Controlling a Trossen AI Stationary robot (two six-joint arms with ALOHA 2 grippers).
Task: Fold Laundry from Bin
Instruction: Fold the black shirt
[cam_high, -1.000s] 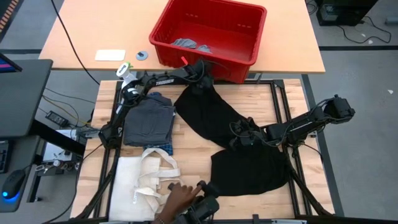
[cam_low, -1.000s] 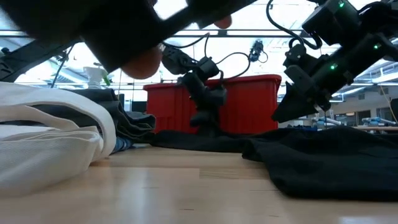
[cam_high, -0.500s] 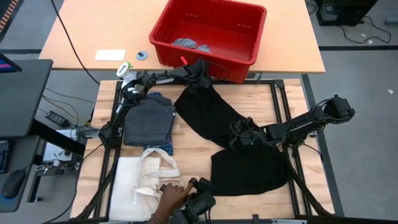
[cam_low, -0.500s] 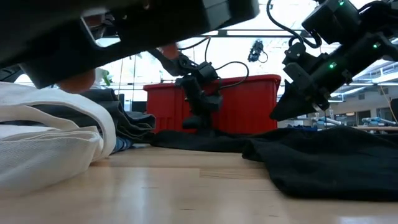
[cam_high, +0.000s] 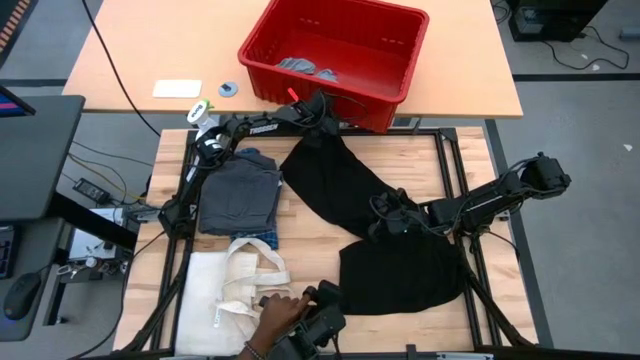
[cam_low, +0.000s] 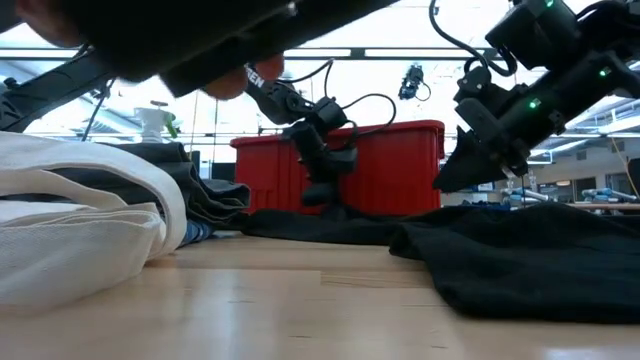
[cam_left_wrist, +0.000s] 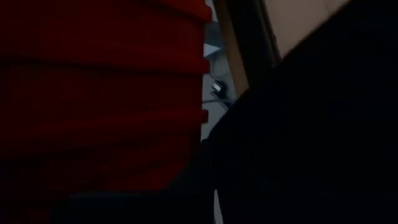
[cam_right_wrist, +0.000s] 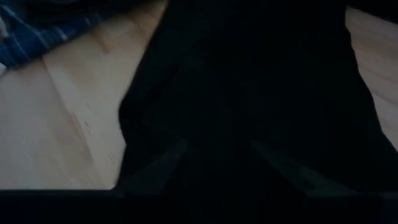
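High view. The work surface is a light wooden table (cam_high: 400, 165) in a dark frame; a second tan table (cam_high: 150, 50) adjoins it on the far side and carries the red bin (cam_high: 335, 60), a white card (cam_high: 177, 88) and a small round disc (cam_high: 228, 88). Grey floor and cables surround both tables. The left gripper (cam_high: 318, 108) sits against the bin's near wall, jaws clenched, directly above the far end of the large black piece (cam_high: 375, 225); whether it pinches that cloth cannot be told. The right gripper (cam_high: 385, 218) hovers low over the middle of the same black piece; its grip cannot be told. Small light grey pieces (cam_high: 305, 68) lie inside the bin, beyond the left gripper. A folded dark grey piece (cam_high: 238, 195) lies beside the left arm, with a blue plaid shirt (cam_high: 262, 238) showing under its near edge. A cream tote bag (cam_high: 235, 290) lies at the near corner, beneath a person's hand (cam_high: 278, 315) holding a black device.

Low view. The black piece (cam_low: 500, 255) spreads across the wood beneath the right gripper (cam_low: 470, 170). The left gripper (cam_low: 322, 185) hangs in front of the bin (cam_low: 400, 165). Ceiling lights and windows fill the room behind.

Left wrist view. The bin's red wall (cam_left_wrist: 99, 87) stands just beside black cloth (cam_left_wrist: 311, 143).

Right wrist view. Black cloth (cam_right_wrist: 249, 93) covers the wood (cam_right_wrist: 68, 118); plaid (cam_right_wrist: 43, 28) shows far off.
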